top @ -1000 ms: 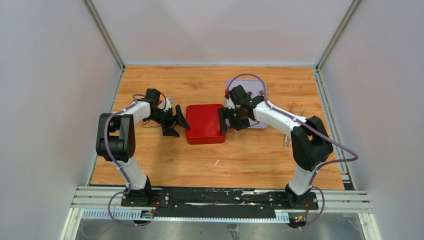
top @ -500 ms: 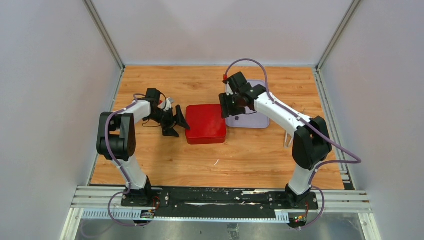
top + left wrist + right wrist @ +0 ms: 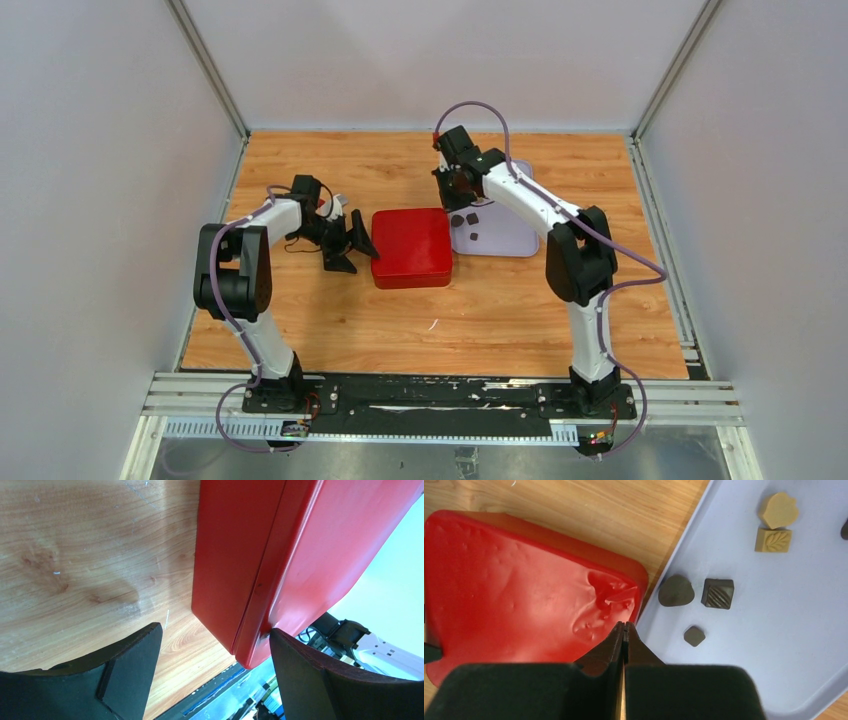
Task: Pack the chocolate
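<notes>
Wood-grain tabletop [image 3: 500,310], centre: red box [image 3: 411,247], lid shut, glossy, round-cornered, creased near its 1 o'clock corner. At its 9 o'clock, the left hand [image 3: 355,250], fingers spread wide about the box's edge, gripping nothing. At 3 o'clock, just beside the box, a smooth lavender tray [image 3: 774,630] carries the chocolate [image 3: 717,593]: one dark round, one ridged dark square, one small dark piece, two tan, one leaf-stamped. Farther, the right hand [image 3: 624,635] hovers over box corner and tray edge, fingers pressed together, empty.

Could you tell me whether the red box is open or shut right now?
Shut: the red box shows only its lid from above, seated on the base.
</notes>
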### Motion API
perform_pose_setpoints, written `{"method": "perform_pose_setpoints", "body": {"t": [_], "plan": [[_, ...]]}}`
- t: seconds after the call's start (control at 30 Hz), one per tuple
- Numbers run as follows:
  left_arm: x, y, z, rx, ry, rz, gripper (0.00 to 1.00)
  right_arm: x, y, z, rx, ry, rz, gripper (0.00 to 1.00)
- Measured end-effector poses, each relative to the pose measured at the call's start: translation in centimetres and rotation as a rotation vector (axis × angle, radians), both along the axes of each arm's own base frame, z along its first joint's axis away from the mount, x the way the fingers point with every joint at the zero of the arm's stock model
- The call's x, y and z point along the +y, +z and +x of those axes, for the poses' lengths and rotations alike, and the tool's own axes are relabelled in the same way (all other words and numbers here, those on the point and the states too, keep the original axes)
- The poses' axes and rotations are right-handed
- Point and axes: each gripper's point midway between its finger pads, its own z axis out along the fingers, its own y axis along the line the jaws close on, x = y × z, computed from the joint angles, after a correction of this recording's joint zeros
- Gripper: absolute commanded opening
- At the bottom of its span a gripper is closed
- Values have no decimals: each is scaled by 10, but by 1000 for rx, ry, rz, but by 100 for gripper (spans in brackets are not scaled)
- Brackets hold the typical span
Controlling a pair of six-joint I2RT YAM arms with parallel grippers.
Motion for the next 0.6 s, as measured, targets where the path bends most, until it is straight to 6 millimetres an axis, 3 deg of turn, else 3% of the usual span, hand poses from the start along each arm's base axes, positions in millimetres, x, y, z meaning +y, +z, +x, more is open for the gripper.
{"method": "perform_pose_setpoints", "body": {"t": [0.3, 0.47, 0.6], "plan": [[1, 0, -1, 7, 0, 4, 83, 3, 5, 9, -12, 1, 4, 0], [1, 0, -2, 9, 1, 4, 83, 3, -19, 9, 26, 0, -22, 0], [1, 2, 0, 5, 0, 5, 83, 4, -20, 16, 10, -8, -17, 0]]}}
